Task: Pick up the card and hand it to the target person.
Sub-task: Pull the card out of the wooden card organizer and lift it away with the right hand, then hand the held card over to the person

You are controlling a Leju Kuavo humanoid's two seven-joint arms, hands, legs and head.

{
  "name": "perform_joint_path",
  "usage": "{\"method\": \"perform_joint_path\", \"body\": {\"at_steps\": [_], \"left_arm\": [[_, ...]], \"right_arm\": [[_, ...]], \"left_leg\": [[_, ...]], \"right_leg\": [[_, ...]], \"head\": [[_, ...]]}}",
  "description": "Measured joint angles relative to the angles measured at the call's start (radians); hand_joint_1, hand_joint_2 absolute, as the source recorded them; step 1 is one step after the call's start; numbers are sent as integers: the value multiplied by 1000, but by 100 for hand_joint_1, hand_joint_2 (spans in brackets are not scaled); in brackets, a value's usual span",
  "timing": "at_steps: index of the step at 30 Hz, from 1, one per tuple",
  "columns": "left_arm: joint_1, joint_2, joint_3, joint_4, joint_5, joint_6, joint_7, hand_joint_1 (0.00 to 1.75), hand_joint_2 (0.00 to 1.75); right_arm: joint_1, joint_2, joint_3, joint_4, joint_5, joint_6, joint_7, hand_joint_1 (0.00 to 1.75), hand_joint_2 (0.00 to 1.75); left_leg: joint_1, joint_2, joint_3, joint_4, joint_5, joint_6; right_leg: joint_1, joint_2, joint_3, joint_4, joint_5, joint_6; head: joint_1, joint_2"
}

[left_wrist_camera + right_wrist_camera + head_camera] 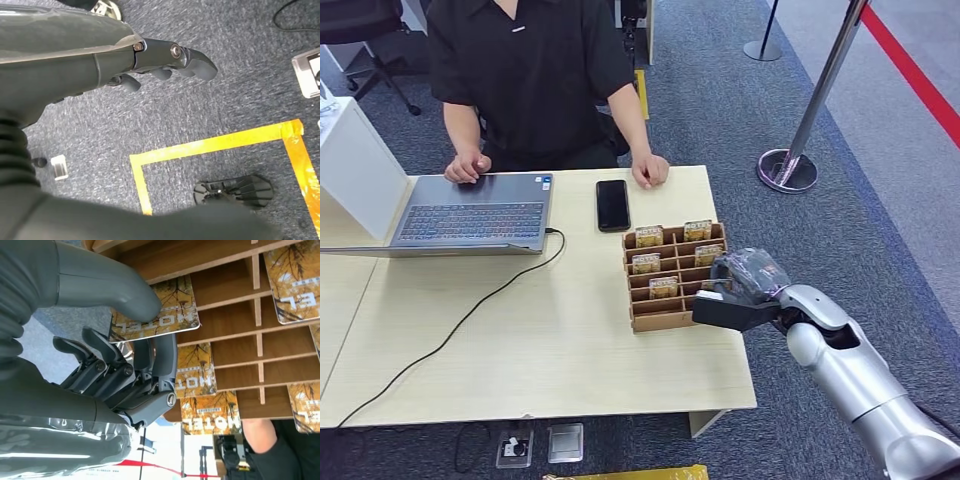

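Observation:
A wooden card rack (663, 322) stands on the table's right part, with several yellow hotel cards (649, 236) upright in its slots. My right hand (739, 290) reaches into the rack's near right corner. In the right wrist view its thumb (113, 285) presses on one card (170, 315) with the fingers (151, 355) under it, so the card is pinched at the rack (226, 285). More cards (194, 370) stand in the slots beyond. A person in a black shirt (524, 70) sits behind the table. My left hand (151, 60) hangs over the carpet, holding nothing.
An open laptop (471, 215) with a black cable (456, 325) lies on the table's left; a black phone (613, 204) lies in front of the person's hand (650, 172). A stanchion (788, 165) stands on the carpet to the right. Yellow floor tape (211, 145) marks the floor.

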Motion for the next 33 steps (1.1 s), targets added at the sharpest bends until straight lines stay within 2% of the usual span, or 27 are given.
{"method": "perform_joint_path", "body": {"at_steps": [6,11,17,21,26,33], "left_arm": [[-3,-1,-14,0,-21,9,11,0,175],[-13,-1,-14,0,-20,-10,13,0,175],[-23,-2,-14,0,-19,-6,14,0,175],[-27,-4,-14,0,-21,-3,14,0,175],[-39,-8,-15,0,-33,-6,13,0,175],[-57,-21,-36,0,-61,-25,27,0,175]], "right_arm": [[17,21,-29,-15,-22,-70,-41,175,175],[15,70,-80,-49,-94,-166,-99,175,175],[-8,173,-148,-88,-228,-417,-252,175,175],[-38,239,-157,-85,-266,-531,-312,175,175],[-105,330,-141,-22,-241,-569,-309,175,175],[-205,434,-97,189,-172,-656,-325,175,175]], "left_leg": [[0,0,0,0,0,0],[0,0,0,0,0,0],[0,0,0,0,0,0],[0,0,0,0,0,0],[0,0,0,0,1,-1],[0,0,0,0,2,-1]], "right_leg": [[0,0,0,0,0,0],[0,0,0,0,0,0],[0,0,0,1,0,0],[0,1,0,1,0,0],[0,1,0,1,0,0],[0,1,0,2,0,0]], "head": [[0,0],[0,0],[0,0],[1,0],[0,0],[0,0]]}}
